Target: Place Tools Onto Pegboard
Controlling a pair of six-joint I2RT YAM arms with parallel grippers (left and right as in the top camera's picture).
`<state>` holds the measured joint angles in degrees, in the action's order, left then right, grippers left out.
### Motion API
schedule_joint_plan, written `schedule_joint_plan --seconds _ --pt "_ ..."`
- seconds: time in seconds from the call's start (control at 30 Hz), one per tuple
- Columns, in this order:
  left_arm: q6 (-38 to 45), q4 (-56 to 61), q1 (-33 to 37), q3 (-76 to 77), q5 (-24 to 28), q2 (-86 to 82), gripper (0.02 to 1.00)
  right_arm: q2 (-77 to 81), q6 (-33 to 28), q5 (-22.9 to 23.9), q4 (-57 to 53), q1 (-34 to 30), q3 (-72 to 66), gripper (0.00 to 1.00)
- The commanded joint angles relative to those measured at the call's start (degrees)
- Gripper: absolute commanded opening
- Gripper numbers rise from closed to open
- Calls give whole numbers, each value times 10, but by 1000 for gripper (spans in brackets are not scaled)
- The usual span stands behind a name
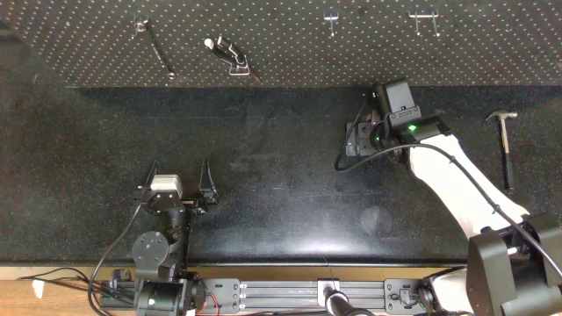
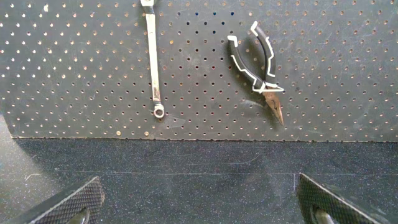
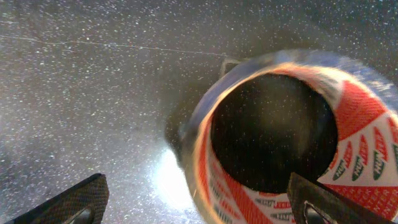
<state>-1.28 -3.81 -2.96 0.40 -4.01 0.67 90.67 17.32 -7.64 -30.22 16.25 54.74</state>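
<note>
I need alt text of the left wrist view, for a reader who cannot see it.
A wrench and black-handled pliers hang on a black pegboard at the back of a dark table. The left gripper is open, facing the board.

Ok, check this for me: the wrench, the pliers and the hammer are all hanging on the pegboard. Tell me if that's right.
Not quite. The wrench and the pliers do hang on the pegboard, but the hammer does not: it lies flat on the table, at its right side. The top view shows this.
</note>
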Motion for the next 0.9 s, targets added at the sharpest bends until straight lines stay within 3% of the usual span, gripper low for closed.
schedule_joint_plan --seconds 0.03,0.13,0.2,0.4,0.6,0.7,0.83,0.9 --pt "9 -3 -2 -1 1 -5 996 25 9 12 10 5 9 588" --pt "9 -3 -2 -1 1 -5 996 25 9 12 12 4 10 198" --pt "9 -3 -2 -1 1 -5 996 25 9 12 12 4 10 80" --pt "9 -3 -2 -1 2 -5 998 -6 9 21 50 5 10 75" --pt "9 -3 -2 -1 1 -5 996 -193 8 27 169 30 10 77" --pt "9 -3 -2 -1 1 -5 996 -227 6 56 239 77 10 75" --pt "9 -3 -2 -1 1 -5 996 -217 -5 145 320 126 10 75" --pt "9 -3 -2 -1 2 -5 996 -195 -31 162 363 135 10 75"
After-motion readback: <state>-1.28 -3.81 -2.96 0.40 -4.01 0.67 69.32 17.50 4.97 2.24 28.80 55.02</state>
